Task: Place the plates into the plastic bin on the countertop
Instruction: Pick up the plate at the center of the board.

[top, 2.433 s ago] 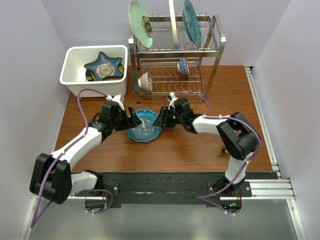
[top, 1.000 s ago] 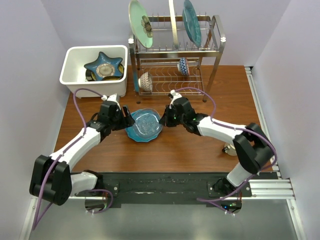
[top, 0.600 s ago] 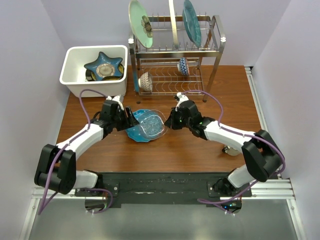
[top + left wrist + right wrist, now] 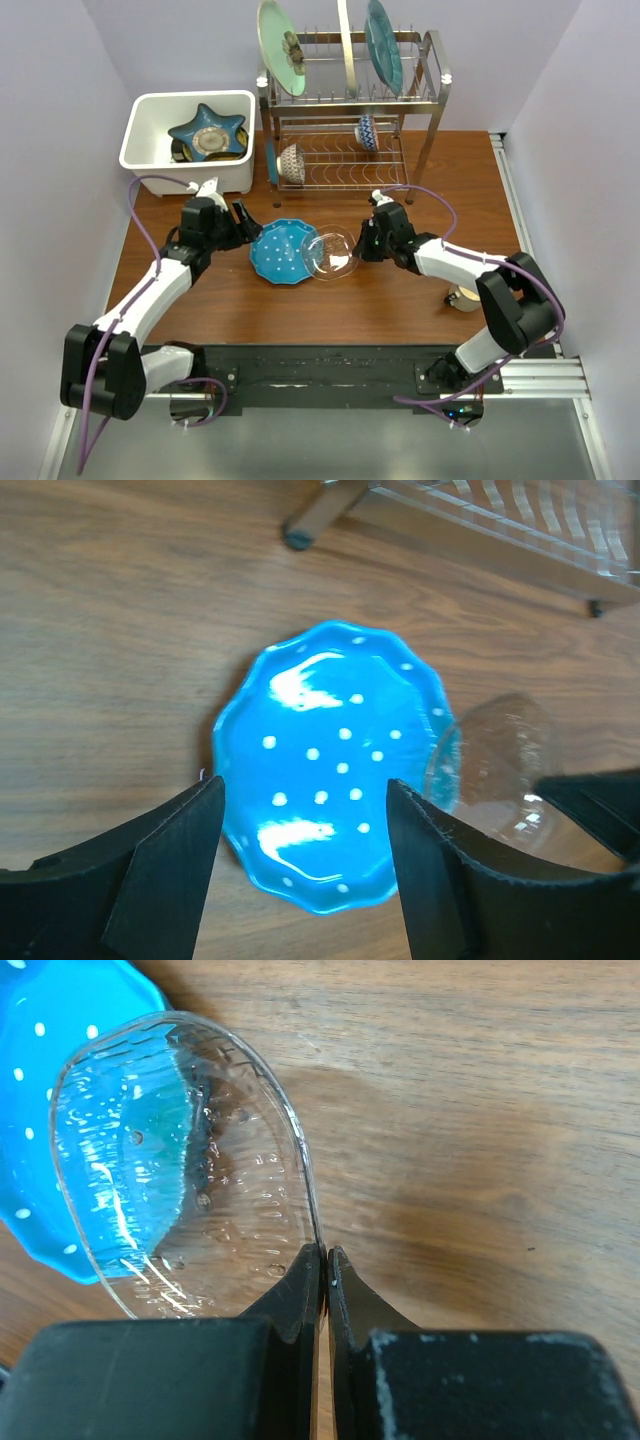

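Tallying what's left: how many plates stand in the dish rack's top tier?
3: a pale green flowered plate at the left, a pale plate seen edge-on in the middle, a teal plate at the right. None seems hidden behind them.

Six plates for certain: two in the one bin (image 4: pixel 135 140) at far left, a star plate (image 4: pixel 208 132) on a dark plate (image 4: pixel 180 151); three upright on the top tier of the one rack (image 4: pixel 437 80), a green plate (image 4: pixel 275 45), a pale plate (image 4: pixel 346 45) and a teal plate (image 4: pixel 383 45); one blue plate (image 4: pixel 280 252) on the bench (image 4: pixel 400 300). A teal edge (image 4: pixel 270 162) by the rack's left leg may be a seventh. One glass dish (image 4: pixel 328 254). Two bowls on the lower tier, a left bowl (image 4: pixel 292 163) and a right bowl (image 4: pixel 367 131). Two tools, the left tool (image 4: pixel 243 217) and the right tool (image 4: pixel 360 243).
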Tool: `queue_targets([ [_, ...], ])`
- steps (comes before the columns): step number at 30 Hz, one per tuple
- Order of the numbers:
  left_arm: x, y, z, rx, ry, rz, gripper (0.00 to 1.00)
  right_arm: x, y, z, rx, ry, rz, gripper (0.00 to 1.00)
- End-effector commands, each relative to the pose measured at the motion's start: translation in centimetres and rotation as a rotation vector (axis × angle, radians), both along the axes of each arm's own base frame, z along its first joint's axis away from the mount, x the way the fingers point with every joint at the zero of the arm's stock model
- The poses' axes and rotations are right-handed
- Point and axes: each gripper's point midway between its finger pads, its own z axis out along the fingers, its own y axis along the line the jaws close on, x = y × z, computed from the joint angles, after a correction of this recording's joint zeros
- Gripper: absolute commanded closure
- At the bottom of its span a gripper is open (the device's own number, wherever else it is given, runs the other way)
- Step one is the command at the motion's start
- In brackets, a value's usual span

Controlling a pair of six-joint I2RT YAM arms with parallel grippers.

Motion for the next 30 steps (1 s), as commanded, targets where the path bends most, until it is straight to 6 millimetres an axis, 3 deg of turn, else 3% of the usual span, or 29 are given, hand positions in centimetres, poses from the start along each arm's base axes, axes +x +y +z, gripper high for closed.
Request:
queue_targets([
  [1, -0.2, 2.1, -4.0, 0.102, 0.107, 0.079, 0.32, -0.1, -0.4, 0.3, -0.023, -0.021, 0.010, 1.00],
  [7, -0.4, 1.7, -8.0, 0.108, 0.218, 0.063, 0.40, -0.1, -1.4, 1.8, 0.000, -0.048, -0.007, 1.00],
  [12, -0.4, 1.5, -9.6, 0.113, 0.262, 0.048, 0.44, -0.4, -2.0, 3.1, 0.038, -0.060, -0.002, 1.00],
  [17, -0.7, 0.8, -11.0, 0.094, 0.291, 0.012, 0.54, -0.5, -2.2, 4.3, 0.070, -0.071, 0.002, 1.00],
  [20, -0.9, 0.6, -11.9, 0.089, 0.312, -0.001, 0.61, -0.4, -2.6, 4.8, 0.071, -0.080, -0.007, 1.00],
  [23, -1.2, 0.1, -13.1, 0.083, 0.347, -0.030, 0.77, -0.3, -2.9, 5.1, 0.072, -0.085, -0.013, 1.00],
  [26, -1.3, 0.3, -14.3, 0.112, 0.392, -0.040, 0.99, -0.2, -3.1, 5.5, 0.074, -0.091, -0.016, 1.00],
  [30, -1.1, 0.1, -13.9, 0.100, 0.386, -0.045, 1.00, -0.3, -3.6, 5.5, 0.072, -0.090, -0.026, 1.00],
])
